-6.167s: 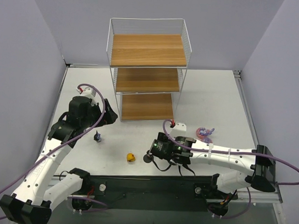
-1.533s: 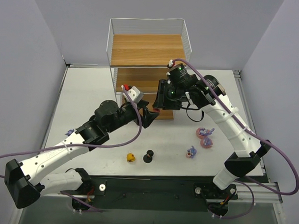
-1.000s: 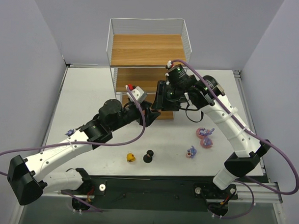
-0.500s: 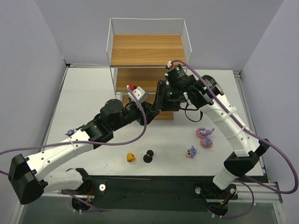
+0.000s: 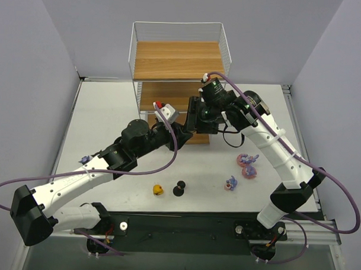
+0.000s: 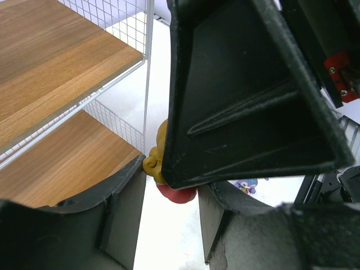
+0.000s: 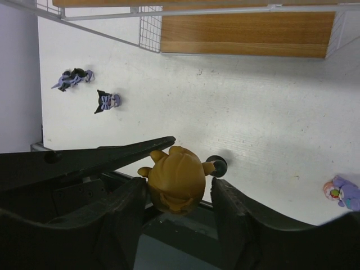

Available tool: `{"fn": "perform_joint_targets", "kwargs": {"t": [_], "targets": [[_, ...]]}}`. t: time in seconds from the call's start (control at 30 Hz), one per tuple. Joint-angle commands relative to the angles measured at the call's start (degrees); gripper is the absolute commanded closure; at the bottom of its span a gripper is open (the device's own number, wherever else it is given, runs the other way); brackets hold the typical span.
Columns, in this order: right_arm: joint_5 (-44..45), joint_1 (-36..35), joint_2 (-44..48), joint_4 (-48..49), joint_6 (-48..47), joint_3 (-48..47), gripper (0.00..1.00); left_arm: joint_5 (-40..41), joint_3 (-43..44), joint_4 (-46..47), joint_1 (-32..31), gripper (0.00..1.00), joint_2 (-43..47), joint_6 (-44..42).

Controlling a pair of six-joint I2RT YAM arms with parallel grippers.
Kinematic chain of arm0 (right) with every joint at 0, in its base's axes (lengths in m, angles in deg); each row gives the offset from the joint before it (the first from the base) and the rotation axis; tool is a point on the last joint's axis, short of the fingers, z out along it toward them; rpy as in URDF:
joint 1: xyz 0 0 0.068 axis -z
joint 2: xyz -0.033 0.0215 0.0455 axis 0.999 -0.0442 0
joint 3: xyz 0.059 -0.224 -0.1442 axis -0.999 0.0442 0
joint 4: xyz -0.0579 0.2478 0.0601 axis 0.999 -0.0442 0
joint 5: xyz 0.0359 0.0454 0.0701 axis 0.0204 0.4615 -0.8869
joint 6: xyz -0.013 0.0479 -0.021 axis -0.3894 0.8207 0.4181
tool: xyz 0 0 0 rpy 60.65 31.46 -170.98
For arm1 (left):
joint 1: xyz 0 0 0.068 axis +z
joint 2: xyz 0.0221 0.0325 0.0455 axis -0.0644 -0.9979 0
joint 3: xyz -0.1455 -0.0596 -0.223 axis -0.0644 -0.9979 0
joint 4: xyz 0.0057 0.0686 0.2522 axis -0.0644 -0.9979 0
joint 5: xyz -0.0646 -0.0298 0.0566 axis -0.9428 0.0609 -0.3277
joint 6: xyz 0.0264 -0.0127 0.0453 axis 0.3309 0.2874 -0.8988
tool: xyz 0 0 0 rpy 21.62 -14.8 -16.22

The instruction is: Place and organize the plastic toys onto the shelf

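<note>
The left hand (image 6: 169, 180) is clamped on the olive doll (image 6: 177, 194), whose red part shows between its two fingers. A second and a half ago this hand hung short of the meeting point with its fingers wider; it has since come in and closed.

The right hand (image 7: 180, 185) has the same doll's head between its fingers. One finger touches the head and a thin gap seems to show at the other, so I cannot tell whether this hand grips or has let go. A left finger lies against the head from the side.

Both hands meet in the air just in front of the shelf (image 5: 177, 61). I read this as a handover from right to left, at the point of release; the doll is not yet on a board.

The other toys wait on the worktop (image 5: 110, 103): a yellow toy (image 5: 158, 190) and a black toy (image 5: 180, 189) near the arm bases, purple toys (image 5: 248, 163) to the right, and a dark toy (image 5: 83, 160) beside the left arm.
</note>
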Motion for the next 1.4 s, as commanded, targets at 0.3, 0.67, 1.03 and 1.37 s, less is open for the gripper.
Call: {"fn": "perform_joint_targets", "kwargs": {"t": [0.3, 0.67, 1.03, 1.37], "targets": [[6.7, -0.5, 4.8, 3.4, 2.0, 3.6, 0.36, 2.4, 3.0, 2.1, -0.3, 1.0, 2.0, 1.2], [11.7, 1.0, 13.1, 10.4, 3.4, 6.8, 0.32, 4.0, 3.3, 0.6, 0.0, 1.0, 3.4, 2.6], [16.7, 4.5, 23.1, 14.7, 3.3, 16.4, 0.32, 1.6, 14.9, 2.4, 3.5, 1.0, 0.4, 5.6], [15.8, 6.6, 33.0, 16.3, 1.8, 34.3, 0.32, -4.1, 33.3, 6.8, 6.3, 1.0, -12.4, 6.6]]}}
